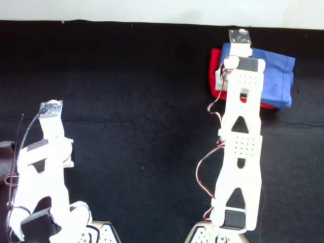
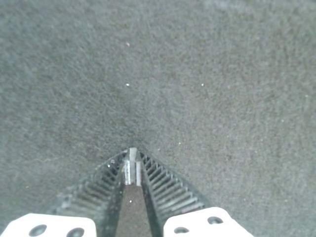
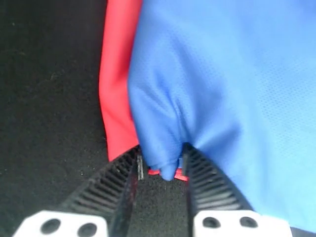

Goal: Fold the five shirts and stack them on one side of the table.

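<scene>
A folded blue shirt (image 1: 276, 71) lies on top of a folded red shirt (image 1: 214, 76) at the far right of the black table. The right arm stretches over that stack. My right gripper (image 3: 162, 165) is part open around a fold of the blue shirt (image 3: 222, 98) at its near edge, and the red shirt (image 3: 118, 79) shows beneath and beside it. My left gripper (image 2: 132, 160) is shut with nothing in it, its tips close over bare black cloth. In the high view the left gripper (image 1: 50, 109) sits at the left side of the table.
The black tablecloth (image 1: 142, 101) covers the whole table up to a pale wall strip at the far edge. A dark object (image 1: 5, 152) sits at the left edge beside the left arm. Red and white cables (image 1: 205, 172) hang along the right arm.
</scene>
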You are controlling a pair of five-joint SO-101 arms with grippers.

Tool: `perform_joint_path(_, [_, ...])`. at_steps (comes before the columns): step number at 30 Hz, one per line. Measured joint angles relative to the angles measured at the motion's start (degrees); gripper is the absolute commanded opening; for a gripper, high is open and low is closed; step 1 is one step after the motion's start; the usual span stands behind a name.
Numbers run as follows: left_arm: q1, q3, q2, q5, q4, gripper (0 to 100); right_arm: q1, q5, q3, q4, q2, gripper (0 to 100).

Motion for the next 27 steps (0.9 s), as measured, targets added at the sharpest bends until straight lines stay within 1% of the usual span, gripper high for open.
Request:
perform_joint_path(6, [0.00, 0.00, 0.00, 0.00, 0.00, 1, -2.29, 0.00, 0.00, -0.62, -2.99, 17.7])
perform_joint_path(16, [0.00, 0.00, 0.00, 0.00, 0.00, 1, -2.46, 0.00, 0.00, -2.46, -1.05, 17.6])
perform_joint_path(18, [0.00, 0.00, 0.00, 0.00, 0.00, 1, -2.46, 0.00, 0.00, -3.34, -0.09, 14.3])
perform_joint_path(21, [0.00, 0.00, 0.00, 0.00, 0.00, 1, -2.11, 0.00, 0.00, -5.01, -0.18, 1.5])
perform_joint_path(22, [0.00, 0.00, 0.00, 0.00, 0.00, 1, -1.76, 0.00, 0.00, -5.63, -0.18, 0.3])
perform_joint_path(24, [0.00, 0.00, 0.00, 0.00, 0.00, 1, -1.05, 0.00, 0.00, -6.24, -0.18, 1.7])
perform_joint_path(27, [0.00, 0.00, 0.00, 0.00, 0.00, 1, -0.18, 0.00, 0.00, -6.42, -0.18, 0.5])
